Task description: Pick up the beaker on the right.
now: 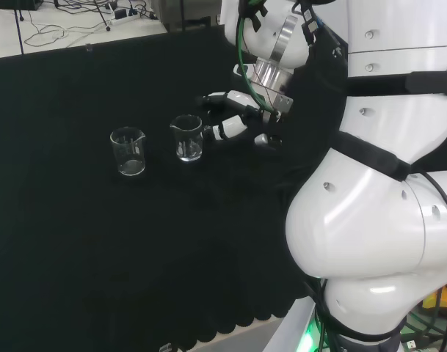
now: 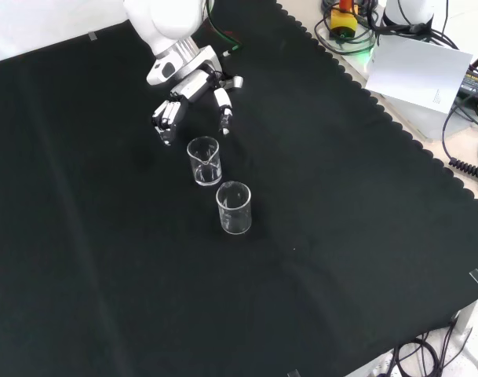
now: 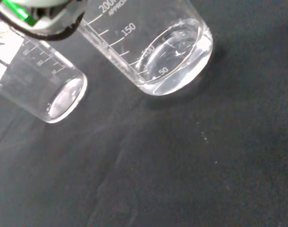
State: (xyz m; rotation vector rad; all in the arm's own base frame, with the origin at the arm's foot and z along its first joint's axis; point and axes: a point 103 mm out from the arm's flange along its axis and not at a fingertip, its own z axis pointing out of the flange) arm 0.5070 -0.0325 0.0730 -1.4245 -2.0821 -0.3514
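Note:
Two clear glass beakers stand upright on the black cloth. In the head view one beaker (image 1: 187, 138) is to the right and the other beaker (image 1: 128, 151) to the left. My hand (image 1: 230, 123) hovers just right of the right one, its fingers spread towards the glass with a small gap between. In the front view the hand (image 2: 193, 88) comes in from the top. Its fingers (image 2: 165, 118) straddle the space above the farther beaker (image 2: 204, 160), and the nearer beaker (image 2: 234, 207) stands below it. The wrist view shows both beakers close up, one large (image 3: 172, 56) and one smaller (image 3: 44, 90).
The arm's big white links (image 1: 377, 183) stand at the right of the head view. The black cloth (image 2: 105, 259) stretches wide around the beakers. Its scalloped edge (image 2: 395, 126) runs along the right of the front view, with cables and a grey box (image 2: 419, 75) beyond it.

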